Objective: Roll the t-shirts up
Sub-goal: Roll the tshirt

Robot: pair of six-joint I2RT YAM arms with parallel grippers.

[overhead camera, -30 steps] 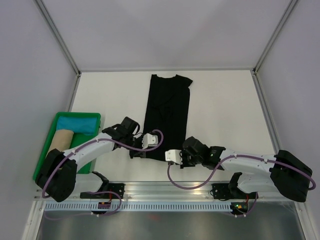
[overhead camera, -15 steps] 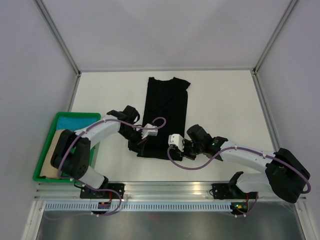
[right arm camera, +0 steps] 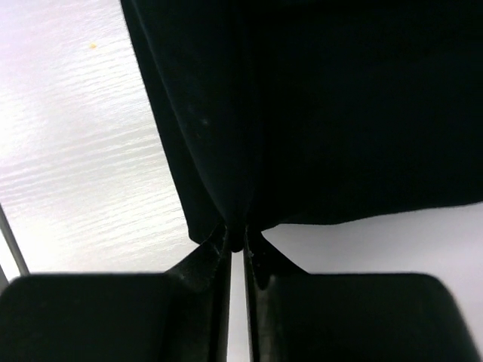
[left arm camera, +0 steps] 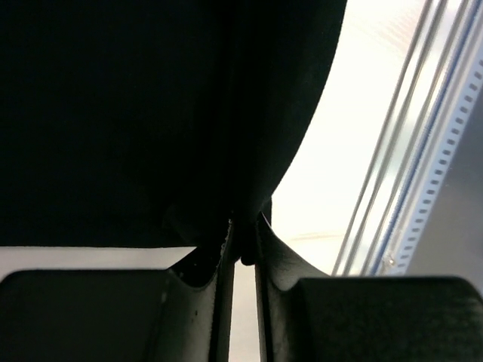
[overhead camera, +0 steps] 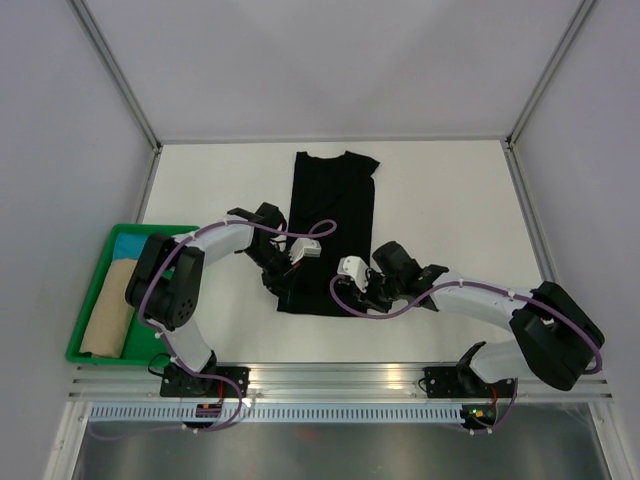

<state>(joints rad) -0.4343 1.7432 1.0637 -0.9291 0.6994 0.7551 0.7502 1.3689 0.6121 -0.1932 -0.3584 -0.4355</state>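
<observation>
The black t-shirt [overhead camera: 332, 205] lies folded into a long narrow strip down the middle of the white table, collar end far from me. My left gripper [overhead camera: 280, 285] is at its near left corner and my right gripper [overhead camera: 366, 298] at its near right corner. In the left wrist view the left gripper [left arm camera: 243, 232] is shut on a fold of the black t-shirt [left arm camera: 113, 113], which is pinched between the fingertips. In the right wrist view the right gripper [right arm camera: 235, 238] is shut on the hem of the t-shirt [right arm camera: 339, 98] in the same way.
A green tray [overhead camera: 88, 300] sits at the table's left edge, holding a beige rolled cloth [overhead camera: 105, 318] and a teal cloth [overhead camera: 128, 246]. A metal rail [overhead camera: 330, 376] runs along the near edge. Grey walls enclose the table on three sides.
Both grippers have moved away from the near edge, carrying the shirt's near hem with them. The left arm has swung right but is still partly over the tray. The shirt strip now lies straighter.
</observation>
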